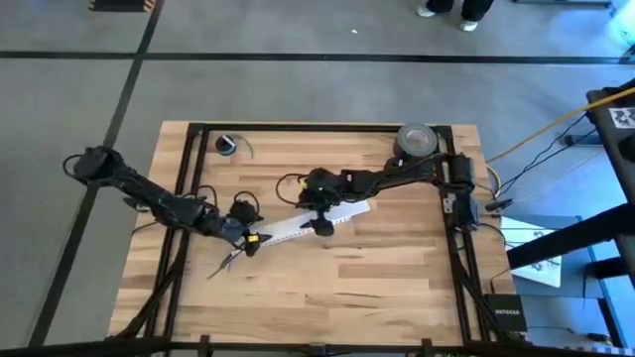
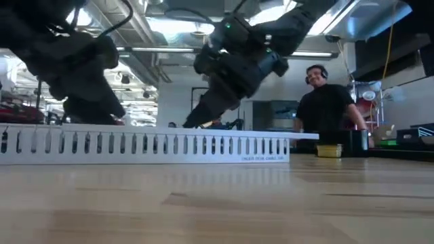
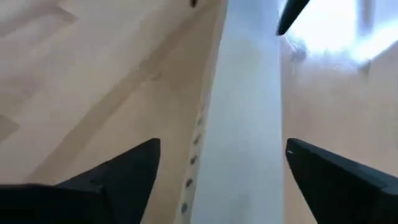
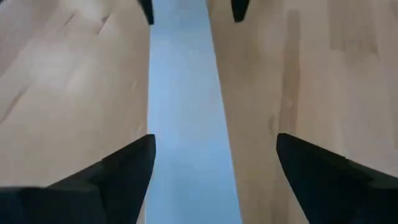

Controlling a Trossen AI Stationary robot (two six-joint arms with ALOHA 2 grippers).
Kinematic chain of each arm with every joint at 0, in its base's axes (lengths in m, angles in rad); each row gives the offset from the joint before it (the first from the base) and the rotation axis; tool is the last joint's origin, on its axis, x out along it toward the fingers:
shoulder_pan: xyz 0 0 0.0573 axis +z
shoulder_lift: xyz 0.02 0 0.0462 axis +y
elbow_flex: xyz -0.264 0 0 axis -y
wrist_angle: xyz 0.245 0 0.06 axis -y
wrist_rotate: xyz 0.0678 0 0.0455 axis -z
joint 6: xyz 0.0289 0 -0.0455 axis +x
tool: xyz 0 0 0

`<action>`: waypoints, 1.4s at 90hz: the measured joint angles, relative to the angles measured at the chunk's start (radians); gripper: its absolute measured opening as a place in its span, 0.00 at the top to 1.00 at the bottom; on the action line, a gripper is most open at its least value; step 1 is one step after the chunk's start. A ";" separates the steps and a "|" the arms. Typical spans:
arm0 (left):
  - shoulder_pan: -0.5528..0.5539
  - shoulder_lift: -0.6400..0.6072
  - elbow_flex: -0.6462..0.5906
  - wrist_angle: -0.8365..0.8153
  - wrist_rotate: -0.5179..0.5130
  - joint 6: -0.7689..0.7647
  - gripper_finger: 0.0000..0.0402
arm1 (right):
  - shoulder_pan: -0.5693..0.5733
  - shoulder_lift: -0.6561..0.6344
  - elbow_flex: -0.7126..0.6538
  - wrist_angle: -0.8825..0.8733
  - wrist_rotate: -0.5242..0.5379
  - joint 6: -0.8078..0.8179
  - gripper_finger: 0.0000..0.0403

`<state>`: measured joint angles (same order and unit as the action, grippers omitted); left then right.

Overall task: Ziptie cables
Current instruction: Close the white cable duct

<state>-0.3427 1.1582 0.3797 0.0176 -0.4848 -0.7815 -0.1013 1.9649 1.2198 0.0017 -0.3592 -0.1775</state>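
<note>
Both grippers, left [image 3: 217, 171] and right [image 4: 214, 168], straddle the white slotted strip [image 1: 303, 223], jaws spread; likely clearing it before reaching the cables [image 1: 223, 264].

Hidden, cropped or unclear bits

Cables [image 1: 224, 262] in high view, lower left of centre: tiny dark strands, count unreadable, upper end under left gripper [image 1: 248, 241]. Ziptie can't be picked out anywhere. Strip [image 1: 303, 222] middle covered by right gripper [image 1: 322, 220]; in low view its left end is cut by the frame edge [image 2: 135, 142]. Both wrist views: fingers [image 3: 118, 177] [image 4: 118, 171] cropped at bottom, strip runs off frame. Low view arms blurred, fingertips behind the strip. Person [image 2: 324, 102] at right: legs hidden.
</note>
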 joint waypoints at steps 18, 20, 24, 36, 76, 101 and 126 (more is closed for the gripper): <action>-0.006 -0.077 0.124 -0.181 0.032 0.058 0.16 | 0.003 -0.058 0.003 0.002 0.027 -0.040 0.20; -0.014 -0.091 0.148 -0.233 0.035 0.057 0.16 | 0.003 -0.058 0.011 0.004 0.037 -0.040 0.20; -0.035 -0.111 0.192 -0.344 0.037 0.043 0.16 | 0.003 -0.057 0.025 0.006 0.056 -0.040 0.20; -0.146 -0.139 0.256 -0.545 0.017 -0.088 0.16 | 0.003 -0.047 0.063 0.020 0.116 -0.027 0.20; -0.417 -0.081 0.095 -0.492 -0.177 -0.286 0.16 | 0.063 -0.029 0.063 0.007 0.069 0.070 0.20; -0.405 -0.082 0.057 -0.472 -0.167 -0.289 0.16 | 0.082 0.002 0.062 0.006 0.112 0.068 0.20; -0.401 -0.082 0.057 -0.436 -0.117 -0.241 0.16 | 0.082 0.013 0.061 0.001 0.140 0.072 0.20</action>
<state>-0.7437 1.0760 0.4370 -0.4182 -0.6020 -1.0222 -0.0189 1.9778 1.2812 0.0028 -0.2187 -0.1059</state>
